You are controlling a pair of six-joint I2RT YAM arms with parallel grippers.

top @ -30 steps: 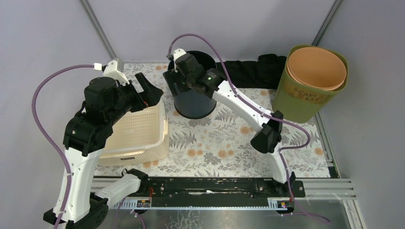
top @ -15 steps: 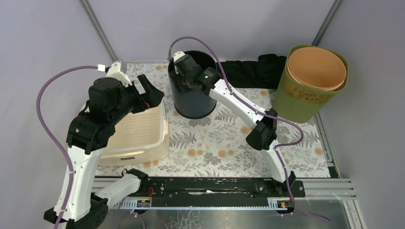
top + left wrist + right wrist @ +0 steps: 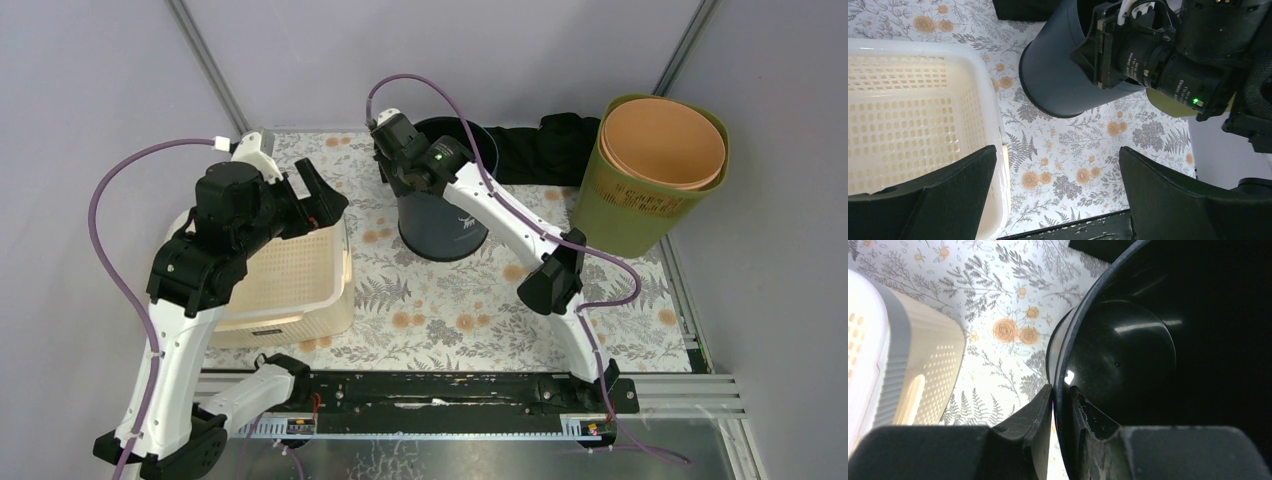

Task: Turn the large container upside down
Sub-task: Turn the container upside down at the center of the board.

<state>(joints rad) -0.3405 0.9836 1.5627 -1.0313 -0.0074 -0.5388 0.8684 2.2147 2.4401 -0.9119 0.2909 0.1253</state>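
The large container [image 3: 442, 226] is a dark, round bucket standing mouth-up at the back middle of the floral mat. My right gripper [image 3: 398, 168] comes down on the left side of its rim. In the right wrist view that gripper [image 3: 1061, 390] is shut on the rim, one finger outside the wall and one inside the glossy container [image 3: 1128, 340]. My left gripper [image 3: 325, 196] hovers open over the right edge of the cream basket [image 3: 290, 272]. From the left wrist, its gripper [image 3: 1057, 152] holds nothing, and the container [image 3: 1058, 80] lies ahead with the right gripper [image 3: 1128, 55] on it.
The cream perforated basket [image 3: 913, 110] fills the left of the mat. A green bin [image 3: 640, 215] with an orange tub [image 3: 665, 140] nested inside stands at the back right. A black cloth [image 3: 530, 150] lies behind the container. A black rail runs along the near edge.
My right gripper has closed on the container's rim, and the container has shifted to the right with it. My left arm has edged slightly right, still open.
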